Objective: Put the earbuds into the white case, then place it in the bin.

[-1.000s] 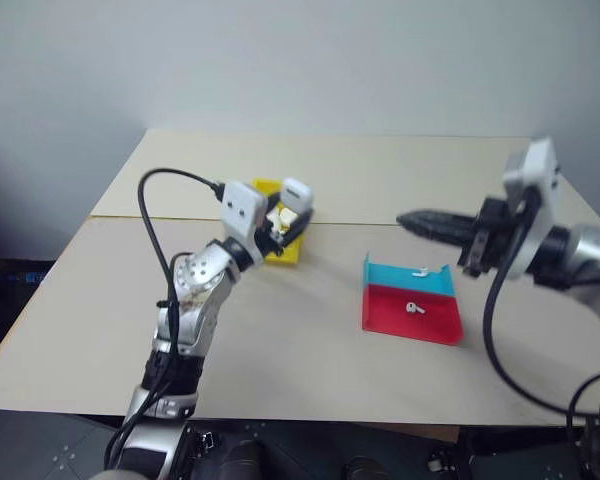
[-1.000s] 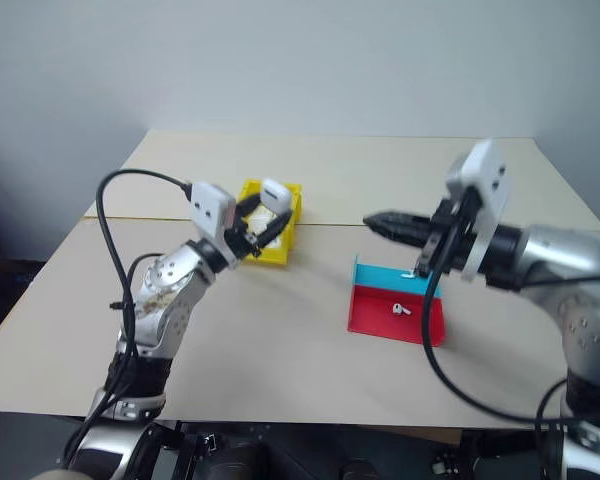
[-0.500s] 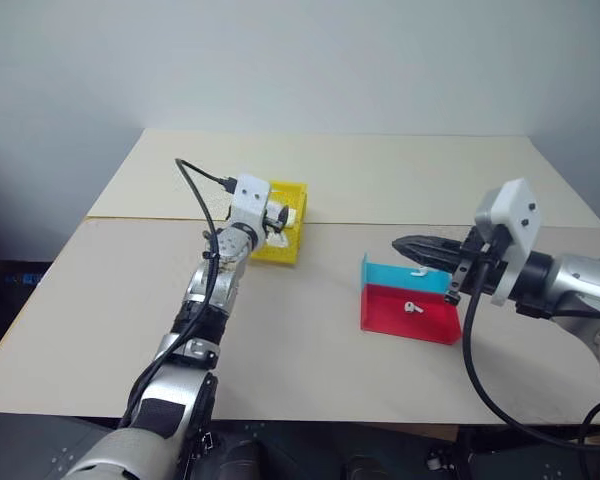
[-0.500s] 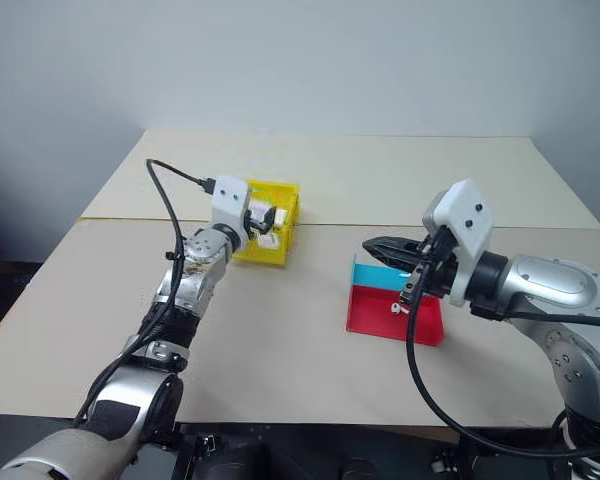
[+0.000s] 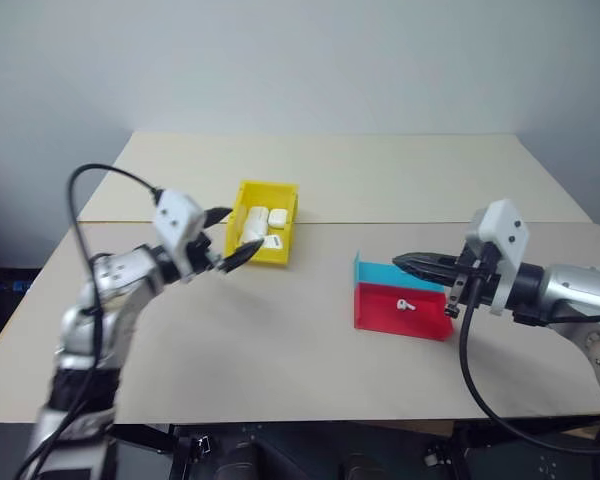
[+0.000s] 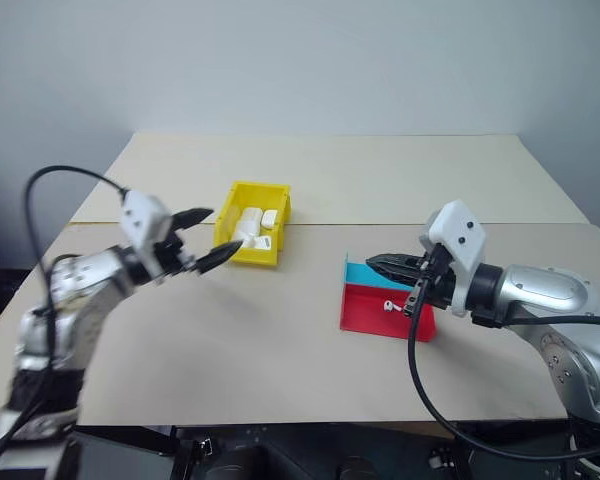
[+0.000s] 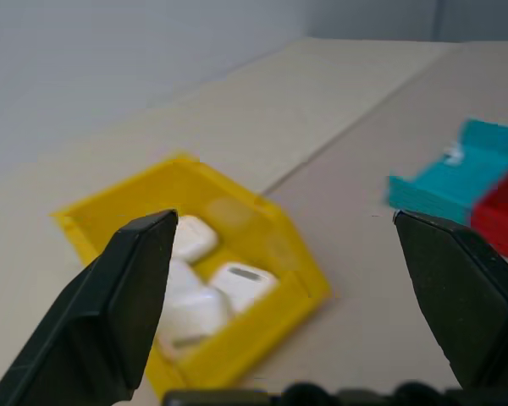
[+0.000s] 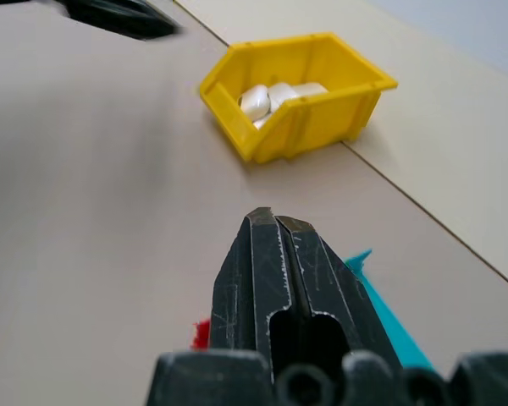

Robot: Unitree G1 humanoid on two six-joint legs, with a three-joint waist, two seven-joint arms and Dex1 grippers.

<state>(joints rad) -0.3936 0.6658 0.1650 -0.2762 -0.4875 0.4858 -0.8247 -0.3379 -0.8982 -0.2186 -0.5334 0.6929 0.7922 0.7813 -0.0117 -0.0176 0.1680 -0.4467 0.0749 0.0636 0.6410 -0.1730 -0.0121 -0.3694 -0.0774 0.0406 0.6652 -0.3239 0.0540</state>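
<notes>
Tiny, glossy, slippery-looking earbud (image 5: pixel 407 306) in red tray (image 5: pixel 432 327) lower right; best pinched by stem, right gripper (image 5: pixel 401 262) pressed together, left gripper (image 5: pixel 231 239) spread beside bin (image 5: pixel 242 196) holding cases (image 5: pixel 257 224).

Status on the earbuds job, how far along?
Partly done, apparently: several white cases lie in the yellow bin. The left gripper is open and empty beside the bin. In hand: nothing; the right gripper is shut and empty over the cyan tray. Left: one earbud lies in the red tray, another in the cyan one.
</notes>
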